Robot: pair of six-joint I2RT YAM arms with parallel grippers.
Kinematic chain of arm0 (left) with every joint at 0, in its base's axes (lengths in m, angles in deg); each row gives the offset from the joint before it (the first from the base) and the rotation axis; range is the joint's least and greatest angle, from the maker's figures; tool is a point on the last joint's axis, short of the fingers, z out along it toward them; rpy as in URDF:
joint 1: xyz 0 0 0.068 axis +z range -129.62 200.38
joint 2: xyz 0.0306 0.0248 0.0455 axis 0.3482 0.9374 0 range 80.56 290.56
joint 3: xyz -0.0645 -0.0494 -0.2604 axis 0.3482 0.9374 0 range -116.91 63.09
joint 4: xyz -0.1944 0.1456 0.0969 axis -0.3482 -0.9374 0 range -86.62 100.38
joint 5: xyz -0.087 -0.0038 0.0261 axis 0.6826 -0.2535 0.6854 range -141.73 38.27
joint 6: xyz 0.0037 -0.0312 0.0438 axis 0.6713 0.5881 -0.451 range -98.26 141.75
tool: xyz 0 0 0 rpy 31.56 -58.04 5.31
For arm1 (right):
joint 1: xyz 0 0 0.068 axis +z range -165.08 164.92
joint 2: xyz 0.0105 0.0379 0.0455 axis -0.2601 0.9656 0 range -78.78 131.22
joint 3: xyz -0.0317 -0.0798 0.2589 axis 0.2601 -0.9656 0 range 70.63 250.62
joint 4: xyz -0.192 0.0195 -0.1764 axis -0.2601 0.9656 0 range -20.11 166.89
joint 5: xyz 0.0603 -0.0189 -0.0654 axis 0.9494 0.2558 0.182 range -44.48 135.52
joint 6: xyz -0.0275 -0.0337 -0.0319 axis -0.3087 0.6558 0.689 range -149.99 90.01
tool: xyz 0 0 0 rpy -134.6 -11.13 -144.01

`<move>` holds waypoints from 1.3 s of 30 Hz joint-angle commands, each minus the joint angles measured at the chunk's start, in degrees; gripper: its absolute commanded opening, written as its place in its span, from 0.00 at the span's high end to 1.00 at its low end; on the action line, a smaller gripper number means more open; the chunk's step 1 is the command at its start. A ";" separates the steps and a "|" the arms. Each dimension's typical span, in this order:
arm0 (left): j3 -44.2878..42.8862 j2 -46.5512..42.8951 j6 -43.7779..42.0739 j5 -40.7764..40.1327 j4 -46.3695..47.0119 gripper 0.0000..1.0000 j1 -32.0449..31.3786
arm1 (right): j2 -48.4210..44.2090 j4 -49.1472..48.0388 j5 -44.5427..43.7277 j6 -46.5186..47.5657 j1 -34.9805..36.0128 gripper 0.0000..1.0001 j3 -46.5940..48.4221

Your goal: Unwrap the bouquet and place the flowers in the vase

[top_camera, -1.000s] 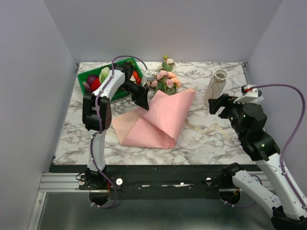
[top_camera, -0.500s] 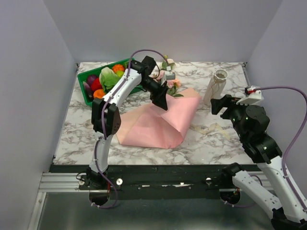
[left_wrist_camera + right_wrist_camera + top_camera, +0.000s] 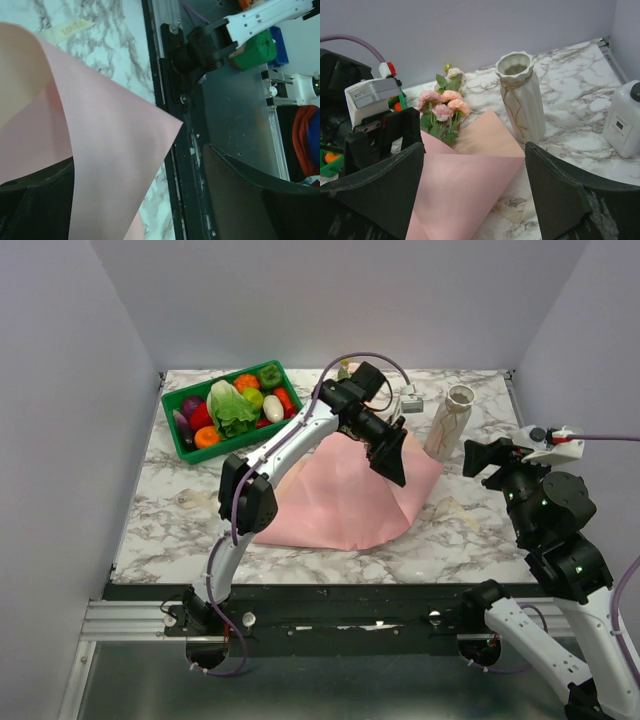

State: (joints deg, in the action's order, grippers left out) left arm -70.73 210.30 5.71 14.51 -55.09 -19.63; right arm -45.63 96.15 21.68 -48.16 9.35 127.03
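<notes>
The flowers have their stems tucked under the pink paper, and from above they are almost all hidden behind the left arm. The white bottle is cut off by the side of the right wrist view. Close up, the paper covers part of one black finger, and the words on the little strip are too small to read.

The left arm and pink paper block the way to the flowers.

Pink paper, cream vase, seemingly peach-pink flowers
</notes>
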 commanded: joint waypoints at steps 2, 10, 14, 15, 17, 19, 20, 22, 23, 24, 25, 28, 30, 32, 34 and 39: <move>3.98 -1.67 23.38 7.41 22.28 0.01 -4.11 | -1.24 2.56 -4.99 2.00 0.36 0.10 2.31; 21.83 -4.59 85.38 12.77 105.15 0.01 -7.01 | -1.15 3.27 -6.49 2.53 0.36 0.08 3.72; 12.90 1.58 115.94 12.69 130.07 0.01 -7.01 | -0.80 3.36 -6.23 2.62 0.45 0.07 3.80; 14.01 0.45 110.48 12.60 128.68 0.01 -7.19 | -0.63 3.36 -6.22 2.70 0.36 0.07 3.72; 15.34 -3.51 99.50 11.99 112.74 0.01 -7.01 | 0.07 3.27 -5.70 2.71 0.36 0.07 3.80; 13.86 -6.66 80.09 10.24 89.81 0.01 -6.75 | 0.51 3.36 -5.17 2.62 0.36 0.07 3.80; 8.71 -7.38 71.23 5.53 77.29 0.01 -6.57 | 0.86 3.18 -4.82 2.62 0.36 0.07 3.80; 0.01 -7.48 43.53 -1.95 43.36 0.01 -7.36 | 1.04 3.01 -4.38 2.62 0.36 0.07 3.89; -5.35 -7.39 39.02 -9.39 38.02 0.01 -7.97 | 1.04 2.75 -4.03 2.62 0.45 0.07 3.80; -5.75 -7.56 37.67 -11.72 35.53 0.01 -8.59 | 1.30 2.66 -4.03 2.79 0.36 0.07 3.89; -5.49 -8.35 37.74 -14.18 33.76 0.01 -8.68 | 1.39 2.57 -3.85 2.79 0.36 0.07 3.89; -3.21 -10.97 32.14 -24.19 28.68 0.01 -10.00 | 1.75 2.39 -3.59 2.79 0.36 0.07 4.24; -0.83 -12.57 27.56 -32.78 27.16 0.01 -10.09 | 1.83 2.30 -3.41 2.79 0.36 0.07 4.59; 0.13 -13.80 25.45 -38.17 24.43 0.01 -8.86 | 1.66 2.30 -3.41 3.06 0.36 0.07 4.68; 3.37 -15.46 24.56 -40.82 25.12 0.01 -6.59 | 1.40 2.30 -3.32 3.32 0.36 0.07 4.86; 17.17 -15.30 25.17 -40.58 25.13 0.01 5.45 | 0.25 2.48 -1.92 3.67 0.36 0.07 5.21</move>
State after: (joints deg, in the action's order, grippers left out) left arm -62.58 194.36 34.24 -19.04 -24.40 -24.24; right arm -44.06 98.27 17.95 -45.76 9.35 130.50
